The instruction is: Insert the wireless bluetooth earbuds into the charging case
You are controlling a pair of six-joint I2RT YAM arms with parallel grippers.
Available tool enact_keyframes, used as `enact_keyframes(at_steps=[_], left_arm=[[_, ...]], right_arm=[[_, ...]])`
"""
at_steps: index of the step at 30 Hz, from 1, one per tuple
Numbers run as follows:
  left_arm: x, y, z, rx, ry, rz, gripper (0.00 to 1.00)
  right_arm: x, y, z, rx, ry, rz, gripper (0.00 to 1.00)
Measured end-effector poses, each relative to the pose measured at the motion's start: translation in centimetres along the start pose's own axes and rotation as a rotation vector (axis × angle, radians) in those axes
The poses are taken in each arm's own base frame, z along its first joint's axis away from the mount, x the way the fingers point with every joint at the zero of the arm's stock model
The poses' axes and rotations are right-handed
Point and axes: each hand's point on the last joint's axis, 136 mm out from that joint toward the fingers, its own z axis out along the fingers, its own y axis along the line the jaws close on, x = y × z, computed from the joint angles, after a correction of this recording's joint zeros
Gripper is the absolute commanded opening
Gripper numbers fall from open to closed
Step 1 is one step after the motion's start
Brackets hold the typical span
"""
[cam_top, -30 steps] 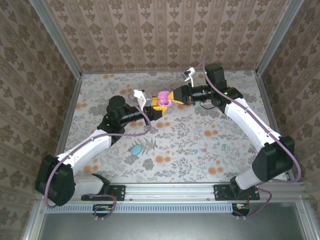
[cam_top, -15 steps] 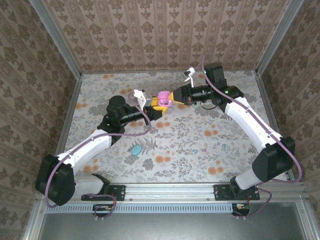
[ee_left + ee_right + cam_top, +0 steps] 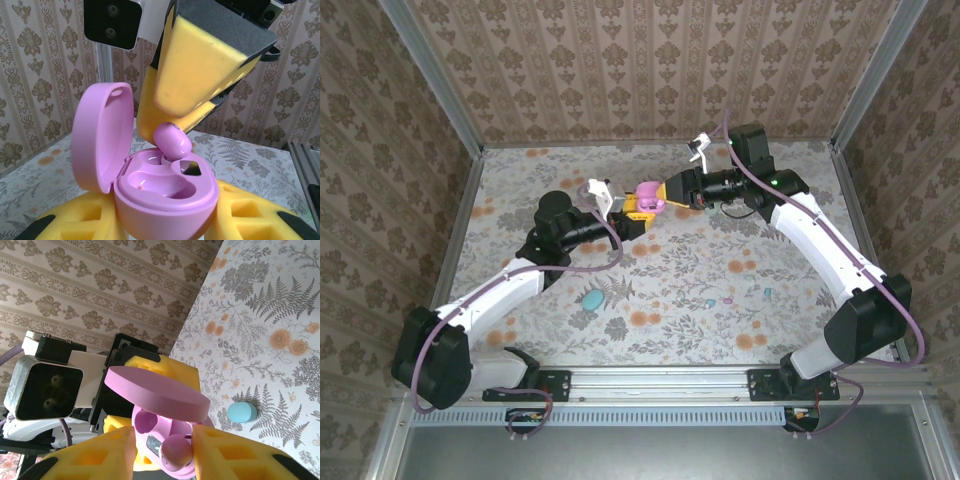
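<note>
A pink charging case (image 3: 165, 200) stands with its lid (image 3: 100, 135) hinged open, and my left gripper (image 3: 165, 222) is shut on its base between yellow foam fingers (image 3: 250, 212). My right gripper (image 3: 167, 452) is part open around a pink earbud (image 3: 176, 451), whose tip rests in the case's far slot (image 3: 172, 141). The near slot (image 3: 160, 182) is empty. In the top view both grippers, left (image 3: 632, 212) and right (image 3: 665, 197), meet at the pink case (image 3: 646, 193) above the table's back middle. Small loose earbuds (image 3: 711, 301) (image 3: 769, 292) lie on the table at front right.
A closed blue egg-shaped case (image 3: 591, 298) lies on the floral table at front left, seen also in the right wrist view (image 3: 242, 412). Wallpapered walls with metal posts (image 3: 462, 215) close in the table on three sides.
</note>
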Motion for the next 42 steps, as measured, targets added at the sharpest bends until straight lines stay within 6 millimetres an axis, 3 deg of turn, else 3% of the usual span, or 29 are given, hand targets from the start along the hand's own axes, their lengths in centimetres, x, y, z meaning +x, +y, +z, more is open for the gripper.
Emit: enact_keyframes(at_steps=[8, 20, 33, 37, 42], left_arm=[[0.1, 0.1, 0.1, 0.0, 0.001, -0.001, 0.35], [0.1, 0.1, 0.1, 0.0, 0.001, 0.0, 0.35], [0.0, 0.3, 0.1, -0.012, 0.0, 0.0, 0.35], [0.0, 0.6, 0.1, -0.029, -0.001, 0.001, 0.35], [0.0, 0.7, 0.1, -0.038, -0.001, 0.001, 0.35]], right_arm=[[-0.3, -0.1, -0.1, 0.012, -0.011, -0.001, 0.4], [-0.2, -0.2, -0.1, 0.019, -0.012, 0.028, 0.31], [-0.4, -0.4, -0.3, 0.043, -0.029, 0.034, 0.39], [-0.7, 0.2, -1.6, 0.073, -0.072, 0.018, 0.41], [-0.4, 0.7, -5.6, 0.176, -0.181, -0.024, 0.4]])
